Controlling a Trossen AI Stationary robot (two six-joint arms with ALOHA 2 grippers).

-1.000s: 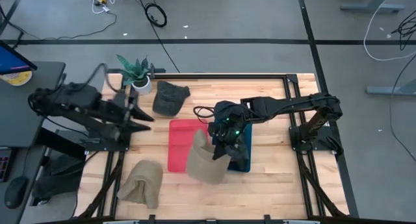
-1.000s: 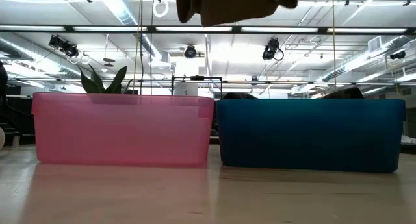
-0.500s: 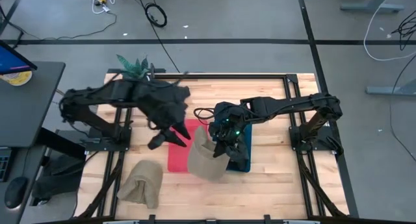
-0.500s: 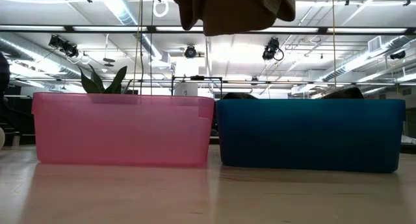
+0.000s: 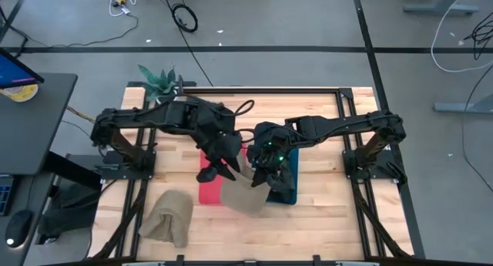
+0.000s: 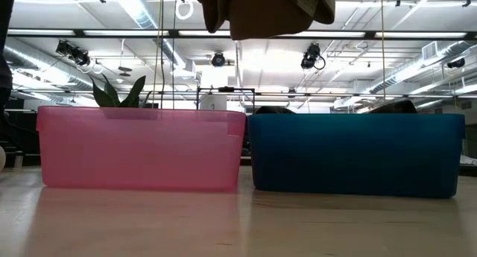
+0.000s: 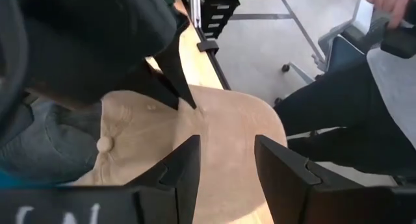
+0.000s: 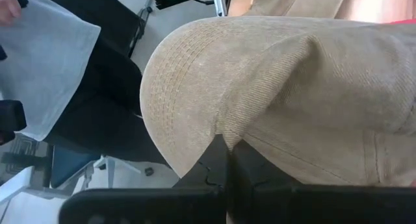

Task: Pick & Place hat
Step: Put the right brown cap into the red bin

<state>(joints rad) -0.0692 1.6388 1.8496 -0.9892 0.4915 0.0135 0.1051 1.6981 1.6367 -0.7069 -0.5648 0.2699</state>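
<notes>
A tan corduroy hat (image 5: pixel 243 195) hangs from my right gripper (image 5: pixel 260 176) over the seam between the pink bin (image 5: pixel 206 190) and the blue bin (image 5: pixel 289 190). In the low view the hat (image 6: pixel 261 7) is above both bins. My right gripper (image 8: pixel 227 146) is shut on it. My left gripper (image 5: pixel 212 172) is open beside the hat, over the pink bin. In the left wrist view its fingers (image 7: pixel 226 162) stand just before the hat's brim (image 7: pixel 227 120); I cannot tell if they touch it. A second tan hat (image 5: pixel 166 217) lies on the table's near left. My right gripper pinches the tan hat between its two fingers where the stitched brim meets the crown (image 8: pixel 224 134), coming from above. The hat is lifted clear and hangs below the fingers, above the bins' rims.
The pink bin (image 6: pixel 141 149) and the blue bin (image 6: pixel 354 153) stand side by side at the table's middle. A potted plant (image 5: pixel 158 79) is at the far left corner. Both arms crowd the centre. A person sits beyond the table's near edge (image 7: pixel 344 113).
My left arm has swung from the table's left side toward the centre, over the pink bin, and its open gripper now stands next to the held hat. My right gripper has kept its hold almost in place.
</notes>
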